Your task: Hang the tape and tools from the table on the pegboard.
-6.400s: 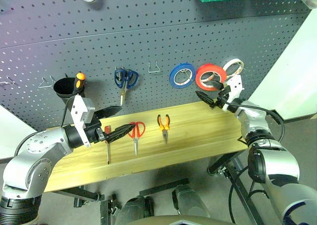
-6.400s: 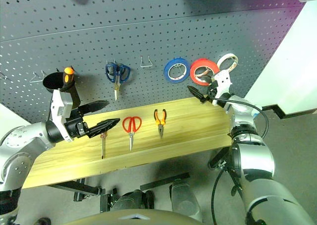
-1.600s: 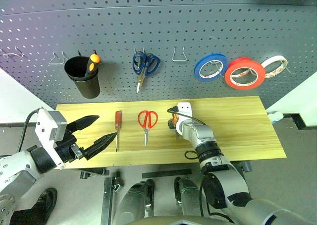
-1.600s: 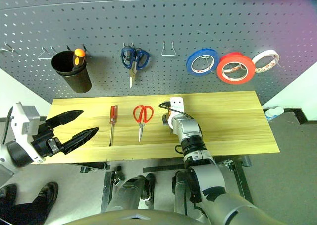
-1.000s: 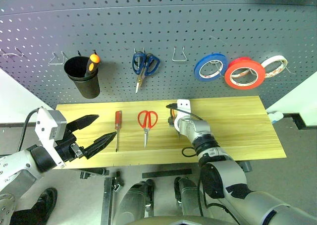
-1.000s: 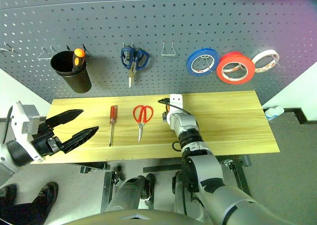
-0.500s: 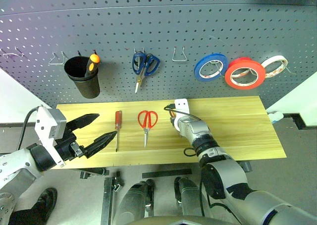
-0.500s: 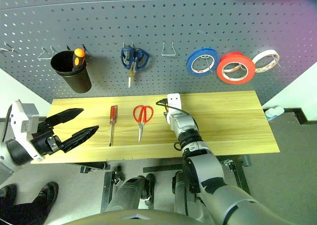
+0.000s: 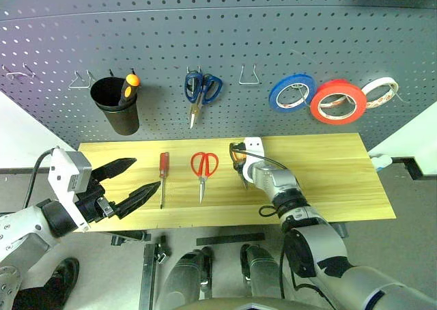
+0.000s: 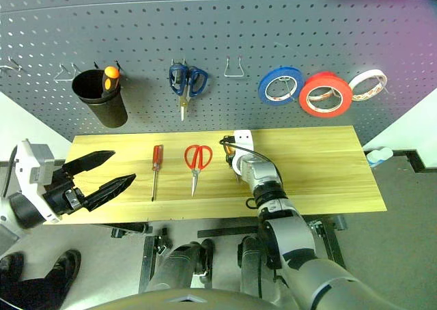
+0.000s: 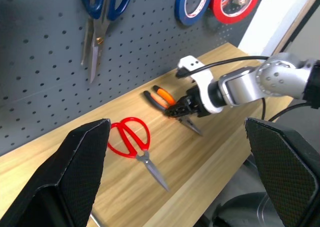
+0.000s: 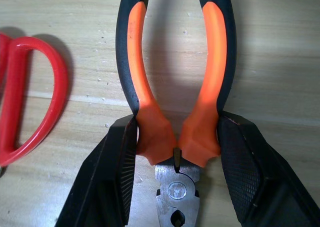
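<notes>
On the worktop (image 9: 328, 180), just right of the red scissors (image 9: 203, 168), right tool (image 12: 175, 152) pinches the pliers (image 12: 175, 97) at the handle base; red screwdriver (image 9: 162, 177) left of scissors; red tape (image 9: 334, 101) hangs on pegboard (image 9: 205, 44); left tool (image 9: 133, 180) wide, empty

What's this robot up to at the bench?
It is hanging things on the pegboard. The red tape already hangs there. The right gripper is shut on the pliers, which lie on the table. The left gripper hovers open over the table's left part. The red scissors and red screwdriver lie waiting.
</notes>
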`<state>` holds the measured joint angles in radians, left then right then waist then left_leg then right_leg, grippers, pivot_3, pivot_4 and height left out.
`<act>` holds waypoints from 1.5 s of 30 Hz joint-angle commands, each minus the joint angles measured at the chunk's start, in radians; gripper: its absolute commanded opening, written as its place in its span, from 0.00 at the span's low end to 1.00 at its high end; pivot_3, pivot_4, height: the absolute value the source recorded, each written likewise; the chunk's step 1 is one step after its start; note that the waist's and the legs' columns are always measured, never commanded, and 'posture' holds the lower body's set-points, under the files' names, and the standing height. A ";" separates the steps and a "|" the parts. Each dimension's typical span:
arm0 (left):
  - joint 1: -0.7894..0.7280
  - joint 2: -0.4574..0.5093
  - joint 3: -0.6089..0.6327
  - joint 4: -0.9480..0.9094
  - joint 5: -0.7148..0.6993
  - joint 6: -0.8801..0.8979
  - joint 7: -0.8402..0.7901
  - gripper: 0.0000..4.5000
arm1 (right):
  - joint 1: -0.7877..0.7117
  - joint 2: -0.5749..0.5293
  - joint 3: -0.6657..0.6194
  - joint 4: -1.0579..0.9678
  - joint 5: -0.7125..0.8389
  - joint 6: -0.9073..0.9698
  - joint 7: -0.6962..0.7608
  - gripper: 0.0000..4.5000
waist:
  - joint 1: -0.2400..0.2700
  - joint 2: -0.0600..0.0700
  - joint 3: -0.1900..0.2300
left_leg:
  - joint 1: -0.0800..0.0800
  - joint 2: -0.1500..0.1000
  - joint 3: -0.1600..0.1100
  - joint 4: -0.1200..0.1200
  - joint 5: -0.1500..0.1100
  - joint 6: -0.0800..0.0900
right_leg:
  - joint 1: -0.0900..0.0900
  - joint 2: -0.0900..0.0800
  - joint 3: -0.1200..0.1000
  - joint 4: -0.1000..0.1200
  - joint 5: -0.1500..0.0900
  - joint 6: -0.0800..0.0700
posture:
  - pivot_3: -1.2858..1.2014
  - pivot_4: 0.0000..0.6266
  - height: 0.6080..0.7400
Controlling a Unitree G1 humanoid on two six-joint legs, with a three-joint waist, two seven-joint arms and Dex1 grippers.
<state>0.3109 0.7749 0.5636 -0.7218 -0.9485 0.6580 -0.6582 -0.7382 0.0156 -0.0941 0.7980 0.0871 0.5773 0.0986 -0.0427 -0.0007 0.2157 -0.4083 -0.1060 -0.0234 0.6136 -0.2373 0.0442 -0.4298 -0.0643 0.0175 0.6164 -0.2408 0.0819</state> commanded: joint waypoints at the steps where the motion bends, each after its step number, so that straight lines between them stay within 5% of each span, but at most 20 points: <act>1: -0.009 -0.008 -0.020 0.007 0.026 -0.034 -0.018 1.00 | 0.038 -0.016 0.022 -0.125 0.020 0.001 0.065 0.46 | -0.001 0.000 0.000 | 0.000 0.000 0.000 0.000 0.000 0.000 | 0.000 0.000 0.000 0.000 0.000 0.000 | 0.51 0.34 1.00; 13: -0.094 -0.014 -0.100 0.099 0.093 -0.072 -0.073 1.00 | 0.230 -0.092 -0.007 -0.396 0.082 -0.073 0.184 0.46 | -0.003 0.000 -0.001 | 0.000 0.000 0.000 0.001 0.000 0.000 | 0.000 0.000 0.000 0.001 0.000 0.000 | 0.48 0.30 1.00; 24: -0.199 -0.030 -0.174 0.206 0.159 -0.118 -0.117 1.00 | 0.351 -0.137 -0.041 -0.435 0.168 -0.209 0.353 0.46 | -0.018 -0.002 -0.002 | 0.000 0.000 0.001 0.002 0.001 -0.002 | 0.000 0.000 0.000 0.003 0.001 0.001 | 0.46 0.24 1.00; 45: -0.332 -0.044 -0.237 0.351 0.245 -0.177 -0.187 1.00 | 0.327 -0.145 -0.087 -0.653 0.400 -0.382 0.595 0.46 | -0.059 -0.004 -0.031 | 0.000 0.000 0.001 0.018 0.000 -0.001 | 0.000 0.001 0.000 0.018 0.002 0.001 | 0.43 0.14 1.00</act>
<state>-0.0087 0.7340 0.3262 -0.3628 -0.7072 0.5069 -0.8365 -0.3857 -0.1243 -0.1827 0.2176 0.4526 0.2139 0.6699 -0.1019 -0.0048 0.1847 -0.4080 -0.1060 -0.0222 0.6314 -0.2368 0.0434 -0.4294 -0.0633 0.0178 0.6343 -0.2387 0.0830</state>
